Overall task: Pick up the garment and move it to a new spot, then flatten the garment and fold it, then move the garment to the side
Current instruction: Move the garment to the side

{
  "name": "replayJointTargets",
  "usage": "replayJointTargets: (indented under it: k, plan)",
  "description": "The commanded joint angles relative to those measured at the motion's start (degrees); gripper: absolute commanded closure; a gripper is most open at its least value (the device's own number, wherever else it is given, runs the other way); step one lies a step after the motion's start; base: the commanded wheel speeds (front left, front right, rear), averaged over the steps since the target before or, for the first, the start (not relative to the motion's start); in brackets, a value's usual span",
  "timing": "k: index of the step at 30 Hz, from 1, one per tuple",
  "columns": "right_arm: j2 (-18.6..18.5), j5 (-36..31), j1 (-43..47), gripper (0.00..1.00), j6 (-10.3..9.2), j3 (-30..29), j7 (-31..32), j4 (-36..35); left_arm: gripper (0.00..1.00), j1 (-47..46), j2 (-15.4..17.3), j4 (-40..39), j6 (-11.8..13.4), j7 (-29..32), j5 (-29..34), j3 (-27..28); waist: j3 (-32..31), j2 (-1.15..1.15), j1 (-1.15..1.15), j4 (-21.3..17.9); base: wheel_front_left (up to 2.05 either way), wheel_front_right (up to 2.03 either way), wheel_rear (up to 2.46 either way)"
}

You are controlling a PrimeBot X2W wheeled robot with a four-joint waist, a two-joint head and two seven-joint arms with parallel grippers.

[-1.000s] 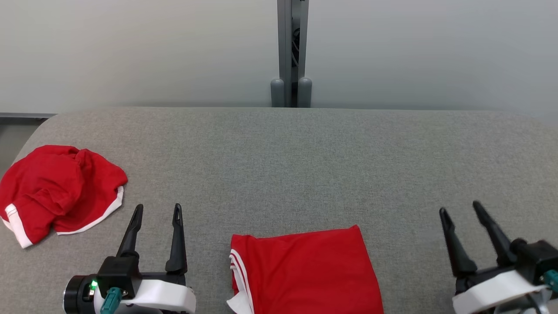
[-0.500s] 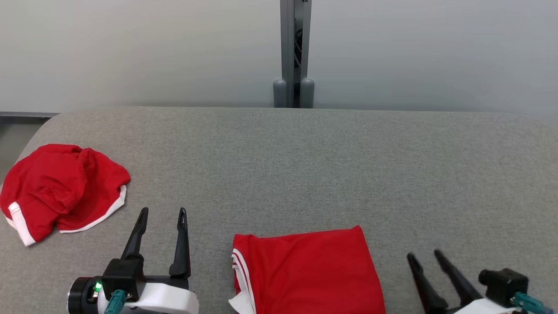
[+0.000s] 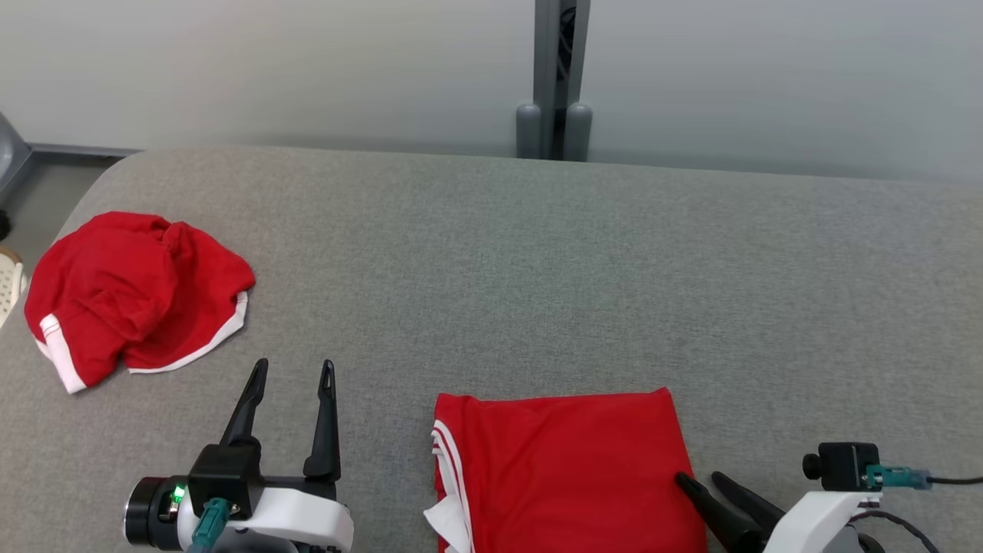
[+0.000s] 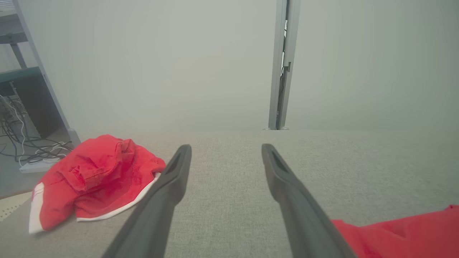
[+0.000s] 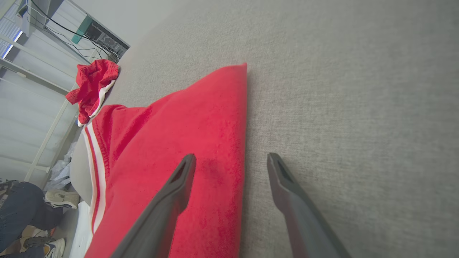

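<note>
- Two grippers stand with their jaws spread wide, and neither grasps anything.
- The right gripper point(image 3: 697, 478) sits low at the right edge of the folded red garment point(image 3: 564, 468).
- In the right wrist view one finger point(image 5: 168, 200) lies over the red cloth and the other point(image 5: 297, 208) over the bare grey padded surface point(image 3: 537, 269), so the jaws straddle that edge.
- I cannot tell whether its fingertips press on the cloth.
- The left gripper point(image 3: 294, 372) hovers over the grey padded surface, just left of the folded red garment, with nothing between its fingers.
- The folded red garment lies flat at the near middle of the surface, with white stripes along its left edge.
- A second red garment point(image 3: 138, 296), crumpled and trimmed in white, lies well apart at the far left of the surface.
</note>
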Motion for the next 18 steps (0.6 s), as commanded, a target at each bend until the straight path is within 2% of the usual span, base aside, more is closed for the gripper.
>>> replayJointTargets:
  k: [1, 11, 12, 13, 14, 15, 18]
  plan:
    - [-0.58, 2.13, -1.37, 0.0, 0.03, 0.82, 0.94, 0.88, 0.0, -1.16, 0.19, 0.13, -0.09, -0.16, 0.04, 0.15, 1.04, 0.0, 0.0, 0.94, 0.0, 0.0, 0.0]
    - [-1.03, 9.82, -8.34, 0.0, 0.03, 7.65, 5.19, 2.68, 0.0, -3.42, 0.22, 0.0, -0.28, -0.16, -0.22, -0.51, 4.27, 0.0, 0.0, 3.22, 0.0, 0.0, 0.0]
    - [-1.06, 10.1, -8.99, 0.2, 0.02, 8.35, 5.37, 2.8, 0.0, -3.56, 0.2, -0.07, -0.21, -0.16, -0.26, -0.67, 4.51, 0.0, 0.0, 3.34, 0.0, 0.0, 0.0]
    - [-1.1, 10.45, -9.57, 0.65, 0.02, 8.91, 5.56, 2.93, 0.0, -3.59, 0.19, -0.11, -0.11, -0.16, -0.26, -0.77, 4.71, 0.0, 0.0, 3.42, 0.0, 0.0, 0.0]
    - [-1.15, 10.71, -10.09, 0.94, 0.02, 9.47, 5.62, 3.0, 0.0, -3.71, 0.19, -0.16, 0.0, -0.16, -0.27, -0.85, 4.89, 0.0, 0.0, 3.45, 0.0, 0.0, 0.0]
    - [-1.21, 10.87, -10.76, 1.0, 0.02, 10.21, 5.56, 2.99, 0.0, -3.9, 0.2, -0.26, 0.05, -0.16, -0.22, -0.94, 5.04, 0.0, 0.0, 3.47, 0.0, 0.0, 0.0]
    - [-1.79, 11.0, -12.52, 1.0, 0.03, 11.82, 4.76, 3.06, 0.0, -4.39, 0.19, -0.49, 0.01, -0.16, 0.4, -1.32, 5.44, 0.0, 0.0, 3.41, 0.0, 0.0, 0.0]
